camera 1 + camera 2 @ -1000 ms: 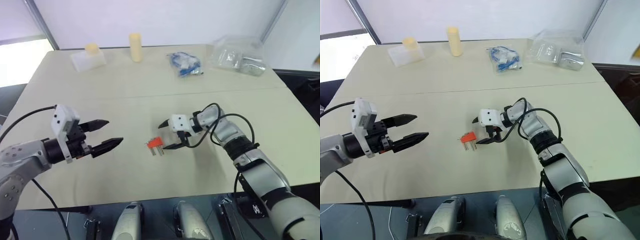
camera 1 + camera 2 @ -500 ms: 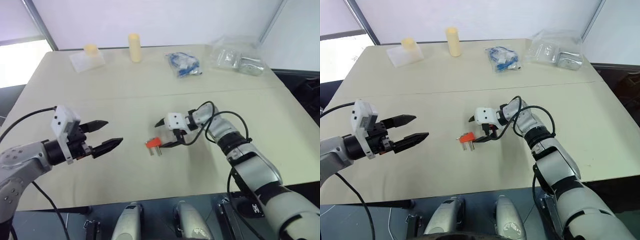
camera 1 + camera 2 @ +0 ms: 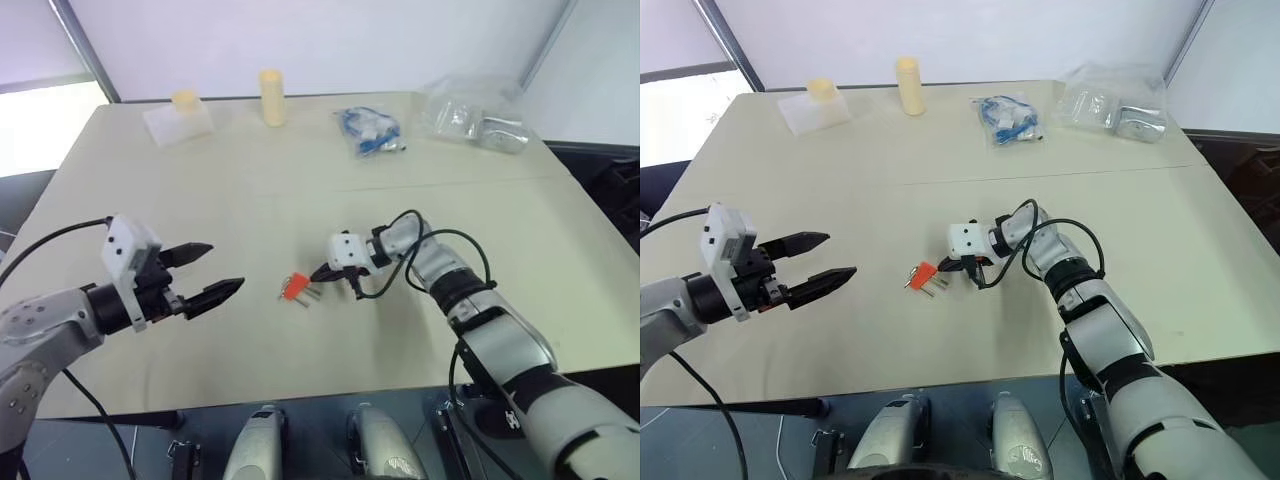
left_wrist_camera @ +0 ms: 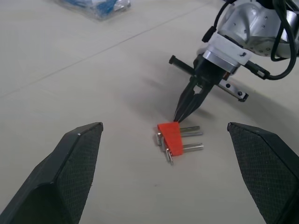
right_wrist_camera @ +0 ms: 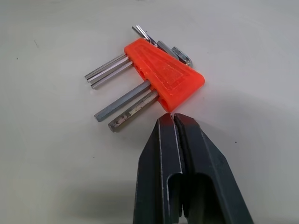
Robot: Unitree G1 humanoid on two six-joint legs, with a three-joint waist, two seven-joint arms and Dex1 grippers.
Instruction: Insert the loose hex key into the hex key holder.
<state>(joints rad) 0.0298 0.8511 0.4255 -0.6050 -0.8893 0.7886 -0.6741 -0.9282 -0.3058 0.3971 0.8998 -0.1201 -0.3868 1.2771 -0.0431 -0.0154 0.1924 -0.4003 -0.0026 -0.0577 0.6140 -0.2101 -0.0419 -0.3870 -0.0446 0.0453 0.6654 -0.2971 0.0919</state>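
Beige and matte, the table (image 3: 150, 190) runs back to a pale wall, with a seam crossing it from left to right. Along the far edge stand a yellowish cylinder (image 3: 270, 96), a clear plastic box with a yellow piece on it (image 3: 180, 115), a bag of blue cable (image 3: 368, 130) and a crumpled clear bag (image 3: 476, 112) at the far right.

Near the middle of the table lies the hex key holder (image 3: 293, 287), a red-orange wedge resting flat, with several short grey keys sticking out of it toward the right and a few bent ends showing at its other side. A separate loose key cannot be made out among them.

Coming in from the right, the right claw (image 3: 962, 268) points left and down toward the holder. Its two black fingers (image 5: 180, 154) are pressed together with nothing between them, and their tips sit just beside the holder's edge; whether they touch it cannot be told.

At the left, well apart from the holder, the left claw (image 3: 210, 272) hovers above the table with its fingers spread wide and empty, aimed toward the holder.
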